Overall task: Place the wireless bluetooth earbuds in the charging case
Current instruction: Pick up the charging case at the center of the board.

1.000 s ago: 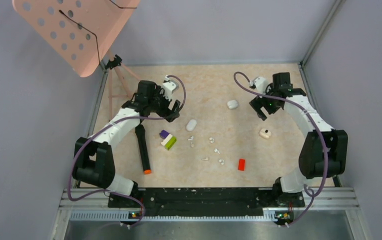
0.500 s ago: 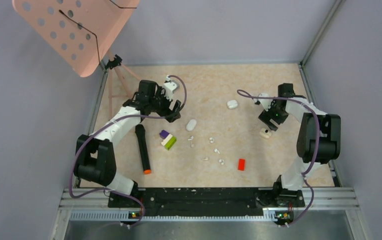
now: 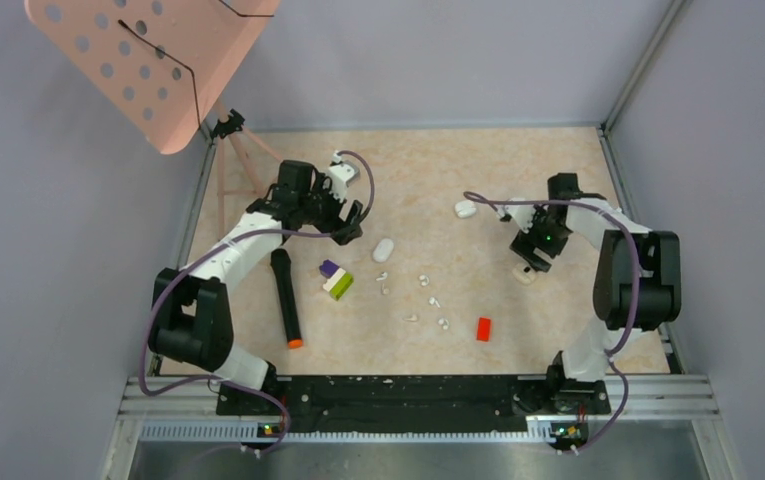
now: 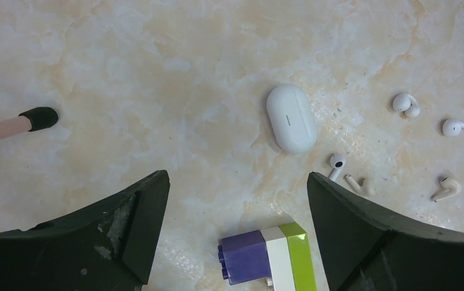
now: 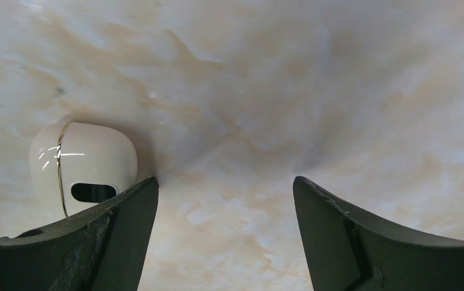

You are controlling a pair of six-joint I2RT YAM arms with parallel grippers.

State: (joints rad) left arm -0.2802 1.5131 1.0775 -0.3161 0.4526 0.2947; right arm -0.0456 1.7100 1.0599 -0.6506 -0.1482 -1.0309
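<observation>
Pink panel (image 3: 148, 60) hung over the far-left corner. Left claw (image 3: 348, 232) (image 4: 236, 179) was spread wide above the table (image 3: 428, 170), nothing between the fingers. Marker (image 3: 285, 297) lay near it, orange tip toward the bases. Purple/white/green block (image 3: 336, 280) (image 4: 264, 260) sat just right of the marker.

Long case (image 3: 383, 250) (image 4: 291, 118) lay flat ahead of the left claw, lid shut, contents not visible.

Earbuds (image 3: 424, 280) (image 4: 405, 104) were loose on the table, mid-field, scattered between the block and the brick (image 3: 483, 328). None was seen in any case.

Far case (image 3: 465, 209) sat apart toward the back; too small to tell lid state.

Right claw (image 3: 530, 258) (image 5: 224, 182) was down low over the table, fingers spread, only bare table between them. Cream case (image 3: 526, 274) (image 5: 84, 163) sat outside the gap, right up against one finger. It showed a gold seam line and a dark slot; contents couldn't be told.
</observation>
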